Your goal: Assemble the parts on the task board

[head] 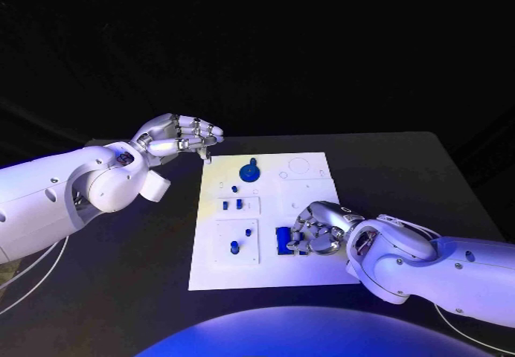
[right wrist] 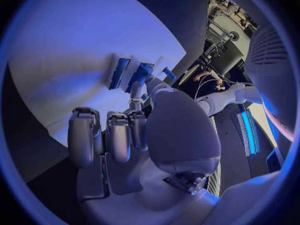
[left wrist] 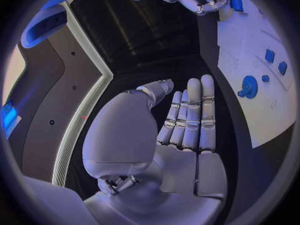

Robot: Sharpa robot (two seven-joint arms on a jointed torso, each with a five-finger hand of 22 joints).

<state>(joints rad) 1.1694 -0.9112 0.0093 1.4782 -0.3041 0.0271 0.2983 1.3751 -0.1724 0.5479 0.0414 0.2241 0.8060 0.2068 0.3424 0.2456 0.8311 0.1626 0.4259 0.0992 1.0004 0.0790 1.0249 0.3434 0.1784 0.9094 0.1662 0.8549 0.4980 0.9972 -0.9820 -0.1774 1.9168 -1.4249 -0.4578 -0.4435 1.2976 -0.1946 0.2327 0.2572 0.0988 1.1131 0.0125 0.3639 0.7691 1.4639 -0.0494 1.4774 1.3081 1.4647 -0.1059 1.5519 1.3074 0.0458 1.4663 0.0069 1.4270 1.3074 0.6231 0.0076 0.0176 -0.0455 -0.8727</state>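
Right hand [head: 318, 229] curled over a blue block [head: 283, 239] at the white task board's [head: 311, 271] near edge, hold unclear. Six smaller blue parts [head: 237, 204] scattered beyond. Farther back, left hand [head: 180, 137] open, empty, fingertip above board's far corner. Black bench [head: 140, 297] beneath.

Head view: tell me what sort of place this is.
Probably a robot test bench in a lab. A white task board with small blue parts lies on a black table against a dark backdrop, and two robot hands work over it: the left hand and the right hand.
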